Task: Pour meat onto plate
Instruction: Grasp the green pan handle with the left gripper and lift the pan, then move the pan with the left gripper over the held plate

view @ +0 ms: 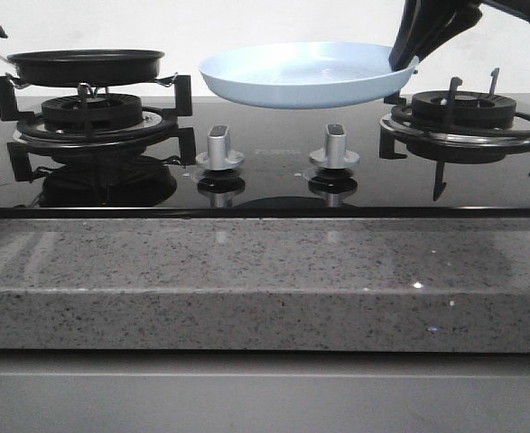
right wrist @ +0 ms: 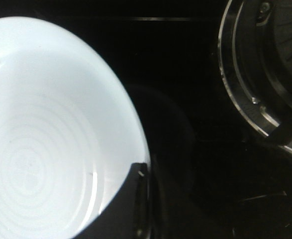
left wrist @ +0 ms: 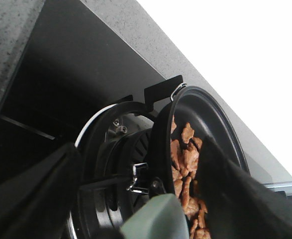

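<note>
over the knobs [view: 220,149] at the stove's front, the plate [view: 305,74] hung in the air, level and empty, the right gripper [view: 405,61] pinching its right rim. beyond it to the left, the pan [view: 86,65] sat on the left burner [view: 91,113], with the meat [left wrist: 185,164] heaped inside. the left gripper [left wrist: 155,219] straddled the pan's pale handle, though i could not tell whether it had closed. the pour would have gone best with the plate held steady under the pan's lip and the pan tipped slowly, so the slices slid rather than scattered.
</note>
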Controlling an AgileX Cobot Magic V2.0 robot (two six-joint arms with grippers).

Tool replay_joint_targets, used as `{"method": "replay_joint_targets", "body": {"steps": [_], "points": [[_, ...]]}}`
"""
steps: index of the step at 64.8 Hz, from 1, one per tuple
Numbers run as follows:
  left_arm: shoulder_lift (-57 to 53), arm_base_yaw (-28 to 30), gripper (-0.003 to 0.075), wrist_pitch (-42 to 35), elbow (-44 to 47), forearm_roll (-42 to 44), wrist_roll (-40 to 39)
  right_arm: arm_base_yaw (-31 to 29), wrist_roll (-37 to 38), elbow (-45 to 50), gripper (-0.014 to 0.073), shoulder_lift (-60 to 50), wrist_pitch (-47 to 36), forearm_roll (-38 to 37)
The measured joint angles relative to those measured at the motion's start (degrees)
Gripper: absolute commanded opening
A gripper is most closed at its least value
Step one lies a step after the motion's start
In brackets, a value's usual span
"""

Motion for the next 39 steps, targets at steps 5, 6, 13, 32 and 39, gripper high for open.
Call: {"method": "replay_joint_targets", "body": {"steps": [5, 6, 13, 32, 39], "points": [[0.00, 0.00, 0.0359, -0.12, 0.00, -0.04, 0.00, 0.00, 0.00, 0.00, -0.0071, 0.00, 0.00, 0.00], [0.00, 0.00, 0.0345, -0.12, 0.00, -0.16, 0.00, 0.00, 0.00, 0.00, -0.0071, 0.00, 0.00, 0.00], [0.00, 0.00, 0.0238, -0.12, 0.00, -0.18, 0.00, 0.00, 0.00, 0.00, -0.0071, 0.00, 0.00, 0.00], [0.00, -0.09, -0.0017, 1.02, -0.23, -4.31, -1.43, 0.00, 0.00, 0.00, -0.0071, 0.00, 0.00, 0.00], [0.00, -0.09, -0.0020, 2.16, -0.26, -6.26, -1.73, 0.00, 0.00, 0.00, -0.0071, 0.00, 0.00, 0.00]]}}
